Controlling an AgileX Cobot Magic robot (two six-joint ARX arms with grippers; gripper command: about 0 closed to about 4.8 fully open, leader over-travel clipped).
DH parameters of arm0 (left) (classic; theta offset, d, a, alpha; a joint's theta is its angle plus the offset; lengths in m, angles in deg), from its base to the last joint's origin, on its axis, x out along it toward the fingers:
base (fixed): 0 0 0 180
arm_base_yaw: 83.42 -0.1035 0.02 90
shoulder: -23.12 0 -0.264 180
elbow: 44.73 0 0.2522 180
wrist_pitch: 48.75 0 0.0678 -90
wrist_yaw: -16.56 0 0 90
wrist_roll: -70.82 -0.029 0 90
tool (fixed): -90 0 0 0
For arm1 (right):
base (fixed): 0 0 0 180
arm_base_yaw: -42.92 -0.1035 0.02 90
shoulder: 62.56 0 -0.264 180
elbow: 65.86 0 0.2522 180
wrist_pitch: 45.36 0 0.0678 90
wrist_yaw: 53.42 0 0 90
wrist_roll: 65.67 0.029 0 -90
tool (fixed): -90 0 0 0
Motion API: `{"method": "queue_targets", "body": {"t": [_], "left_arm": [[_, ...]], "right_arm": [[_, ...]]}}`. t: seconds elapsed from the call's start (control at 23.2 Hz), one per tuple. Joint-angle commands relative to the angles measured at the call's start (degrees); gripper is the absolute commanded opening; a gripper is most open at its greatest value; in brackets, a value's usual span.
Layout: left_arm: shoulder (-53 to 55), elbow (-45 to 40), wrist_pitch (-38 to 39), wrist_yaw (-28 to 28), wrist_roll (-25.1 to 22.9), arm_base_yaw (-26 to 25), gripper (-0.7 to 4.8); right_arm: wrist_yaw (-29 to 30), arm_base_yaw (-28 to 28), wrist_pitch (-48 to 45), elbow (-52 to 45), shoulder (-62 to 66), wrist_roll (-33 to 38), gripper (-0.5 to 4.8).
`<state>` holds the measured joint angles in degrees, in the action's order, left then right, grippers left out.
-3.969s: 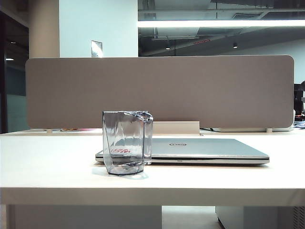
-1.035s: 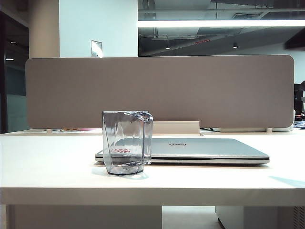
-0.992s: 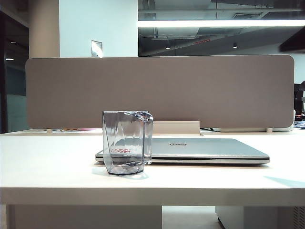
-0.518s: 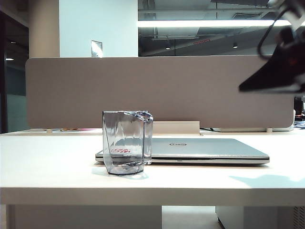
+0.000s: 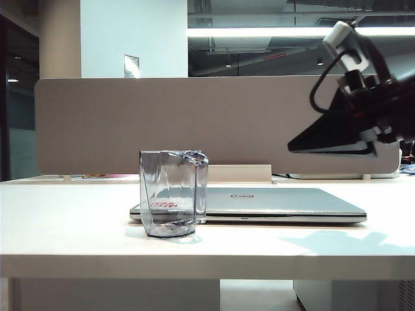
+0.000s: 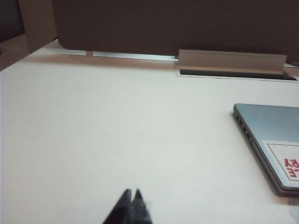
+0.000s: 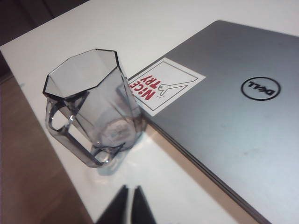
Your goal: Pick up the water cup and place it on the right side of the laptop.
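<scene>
The right gripper (image 7: pixel 129 205) hangs in the air above the right part of the surface (image 5: pixel 78 227), its two dark fingertips (image 7: pixel 119 201) nearly together with only a thin slit between them, and it holds nothing. In the exterior view its dark wedge-shaped body (image 5: pixel 343 133) sits high, well above the laptop's (image 5: pixel 285 202) right half. Just ahead of and below the right gripper's tips, the water cup (image 7: pixel 91 109) stands upright on the surface, a clear grey-tinted faceted tumbler, apart from the fingertips. Beyond the cup and to one side lies the closed silver laptop (image 7: pixel 233 116), the cup standing just beside its near corner where the white sticker (image 7: pixel 166 85) with red lettering sits; whether cup and laptop touch cannot be told. The round lid logo (image 7: pixel 260 88) shows farther along the lid. The left gripper (image 6: pixel 132 207) is low over a bare stretch of the surface (image 6: pixel 117 130), its fingertips pressed together and empty, with the laptop's corner (image 6: pixel 271 135) well off to its side.
</scene>
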<state>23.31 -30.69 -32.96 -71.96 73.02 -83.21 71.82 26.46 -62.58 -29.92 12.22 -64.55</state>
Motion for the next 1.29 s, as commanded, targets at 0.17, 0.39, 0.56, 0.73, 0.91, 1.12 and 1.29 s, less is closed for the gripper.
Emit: {"method": "queue_targets", "body": {"t": [0.17,0.39,0.56,0.73,0.91,1.12,1.29], "left_arm": [[0.0,0.2,-0.8,0.2,0.0,0.1,-0.05],[0.0,0.2,-0.8,0.2,0.0,0.1,-0.06],[0.0,0.2,-0.8,0.2,-0.1,0.1,-0.05],[0.0,0.2,-0.8,0.2,-0.1,0.1,-0.05],[0.0,0.2,-0.8,0.2,-0.1,0.1,-0.05],[0.0,0.2,-0.8,0.2,-0.1,0.1,-0.06],[0.0,0.2,-0.8,0.2,-0.1,0.1,-0.06]], "right_arm": [[8.6,-0.1,-1.0,3.5,4.3,0.1,1.27],[10.7,-0.6,-1.0,4.5,6.2,0.1,2.41],[12.3,-1.1,-1.0,5.2,7.4,0.0,2.44],[12.3,-3.6,-2.3,5.3,8.6,-0.3,2.44],[12.1,-7.6,-3.3,6.6,10.8,-0.9,2.43],[2.9,-11.3,-4.0,7.9,14.0,-2.7,2.43],[0.3,-11.3,-5.5,8.1,14.4,-3.0,2.42]]}}
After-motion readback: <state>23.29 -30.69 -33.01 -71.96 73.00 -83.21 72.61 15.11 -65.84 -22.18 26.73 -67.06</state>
